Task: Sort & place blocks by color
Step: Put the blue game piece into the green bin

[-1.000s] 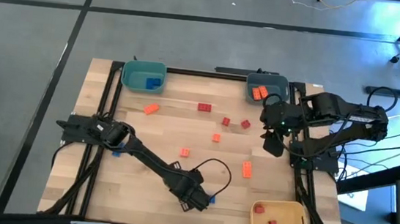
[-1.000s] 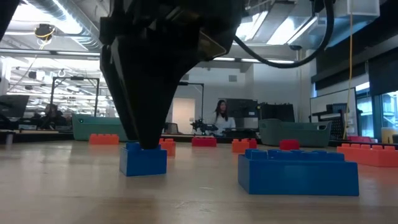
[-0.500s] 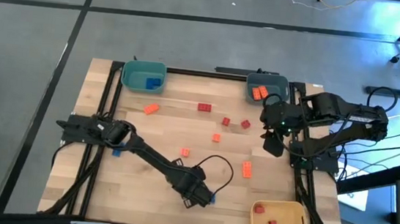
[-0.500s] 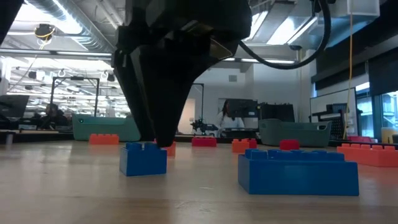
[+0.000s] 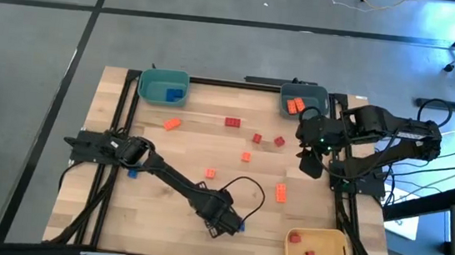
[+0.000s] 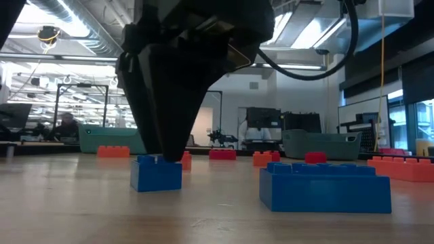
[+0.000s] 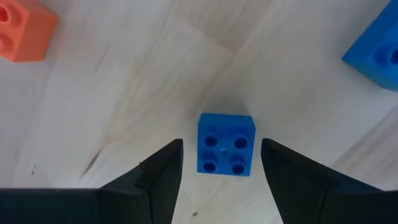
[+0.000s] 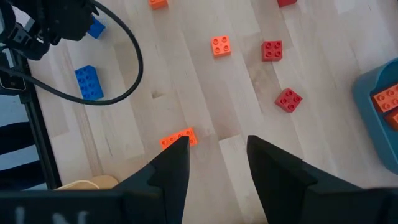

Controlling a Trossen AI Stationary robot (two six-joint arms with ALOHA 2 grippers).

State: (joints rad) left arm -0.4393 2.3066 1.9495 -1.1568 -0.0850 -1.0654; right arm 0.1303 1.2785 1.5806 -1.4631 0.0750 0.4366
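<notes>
The left gripper (image 7: 221, 167) hangs low over the wooden table (image 5: 192, 149) at about six o'clock, near the front edge, its fingers spread wide and holding nothing. A small blue square brick (image 7: 226, 144) sits between them, studs up, apart from both tips. Being square, it has no long axis, and its sides lie nearly parallel to the fingers. If the arm descends off-centre, I reckon one tip could land on the studs or shove the brick aside. The right gripper (image 8: 217, 163) waits at three o'clock beside the grey-blue bin (image 5: 286, 106), fingers parted and empty.
</notes>
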